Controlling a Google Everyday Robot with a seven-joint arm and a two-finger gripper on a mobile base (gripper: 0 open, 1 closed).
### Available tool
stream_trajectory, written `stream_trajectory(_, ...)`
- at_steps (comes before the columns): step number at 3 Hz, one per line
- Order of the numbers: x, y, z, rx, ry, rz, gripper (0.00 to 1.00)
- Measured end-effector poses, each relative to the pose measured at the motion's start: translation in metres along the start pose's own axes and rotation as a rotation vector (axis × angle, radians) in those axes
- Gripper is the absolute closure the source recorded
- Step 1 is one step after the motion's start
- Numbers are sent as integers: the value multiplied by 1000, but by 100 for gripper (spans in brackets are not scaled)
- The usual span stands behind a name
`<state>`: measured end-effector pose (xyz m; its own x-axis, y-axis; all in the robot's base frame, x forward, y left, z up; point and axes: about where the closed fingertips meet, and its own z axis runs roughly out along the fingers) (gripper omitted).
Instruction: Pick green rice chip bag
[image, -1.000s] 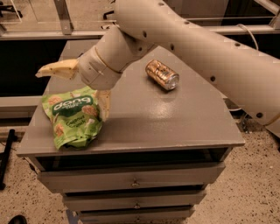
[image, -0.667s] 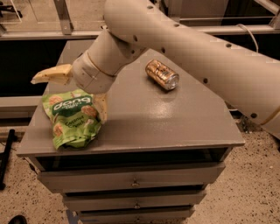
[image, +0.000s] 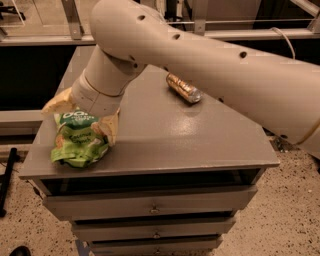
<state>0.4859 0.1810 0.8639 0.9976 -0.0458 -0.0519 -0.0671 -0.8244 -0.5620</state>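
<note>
Noted at the front-left corner of the bench (image: 165, 135): green rice chip bag (image: 77, 147), light green, crinkled, with white lettering on a darker band at the top, partly covered by the wrist. Hand (image: 79, 125) down over the bag's upper end, spread wide, one pale finger (image: 55, 105) left of the bag, the other against its right edge; grip not confirmed. Gold can (image: 183, 88) on its side, well apart at the rear.

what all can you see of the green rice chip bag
The green rice chip bag is a crinkled light-green pouch with a darker band and white lettering near its top. It lies crumpled on the grey cabinet top near the front left corner. The gripper sits over its upper end, pale fingers open on either side; contact is unclear.
</note>
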Motion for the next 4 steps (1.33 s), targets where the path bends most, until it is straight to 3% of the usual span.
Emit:
stream_trajectory(1,1,8,1,-67,52,7,41)
stream_trajectory(2,1,10,-12,-88,102,24,64)
stream_trajectory(3,-1,2,-35,-38,132,62,88)
stream_trajectory(4,-3,-3,-52,58,120,106,100)
